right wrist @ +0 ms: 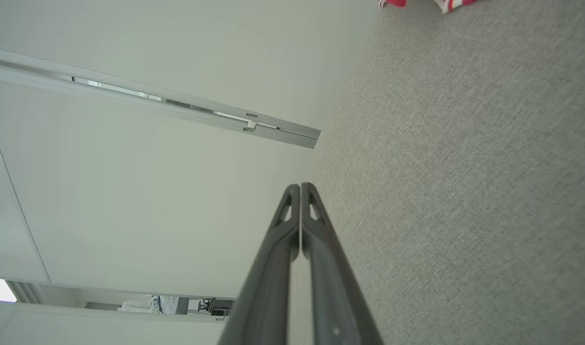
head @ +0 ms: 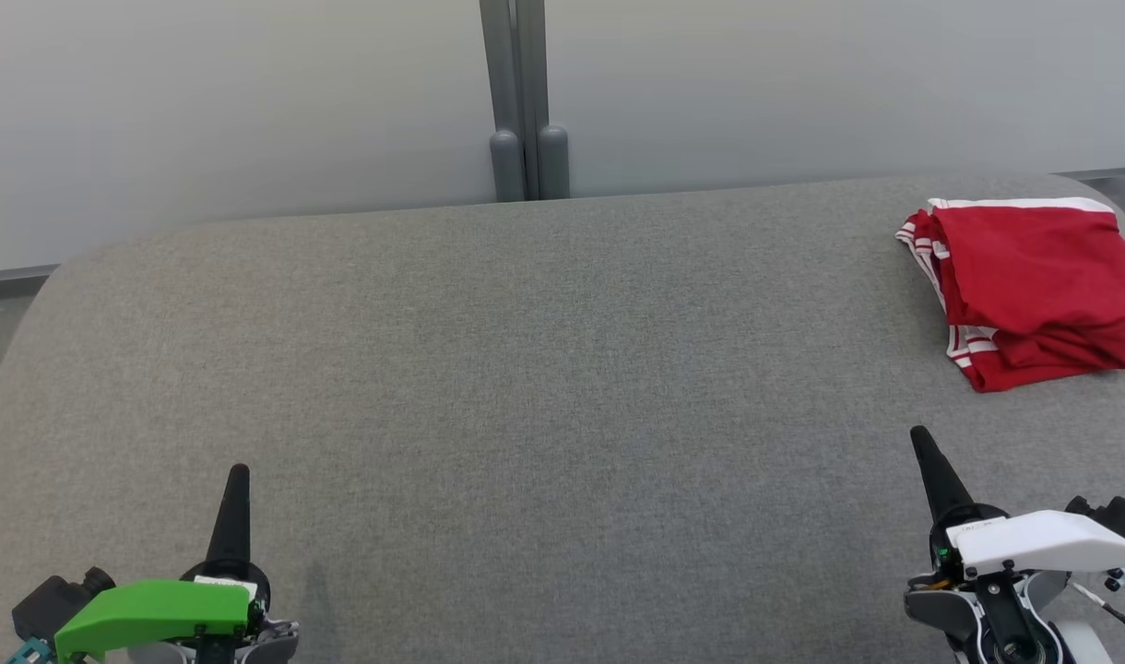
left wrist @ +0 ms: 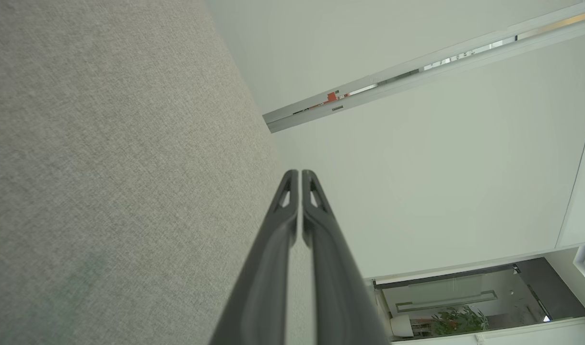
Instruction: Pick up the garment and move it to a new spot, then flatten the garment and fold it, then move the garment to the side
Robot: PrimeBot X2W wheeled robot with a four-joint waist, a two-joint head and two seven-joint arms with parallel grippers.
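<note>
The garment [head: 1033, 281] is a red piece with white stripes, folded into a compact stack at the far right of the grey fabric table [head: 526, 369]. A red and white corner of the garment [right wrist: 453, 4] peeks in at the top of the right wrist view. My left gripper [head: 238, 472] rests at the lower left, shut and empty, its fingertips [left wrist: 292, 178] pressed together. At the lower right, my right gripper [head: 919, 435] is also shut and empty, well short of the garment, and its fingers [right wrist: 292, 191] meet at the tips.
A pale wall stands behind the table, with a grey post [head: 524, 101] at its middle. The table's far edge curves down at the left corner [head: 55, 277]. The wrist views catch a metal rail [left wrist: 417, 72] on the wall.
</note>
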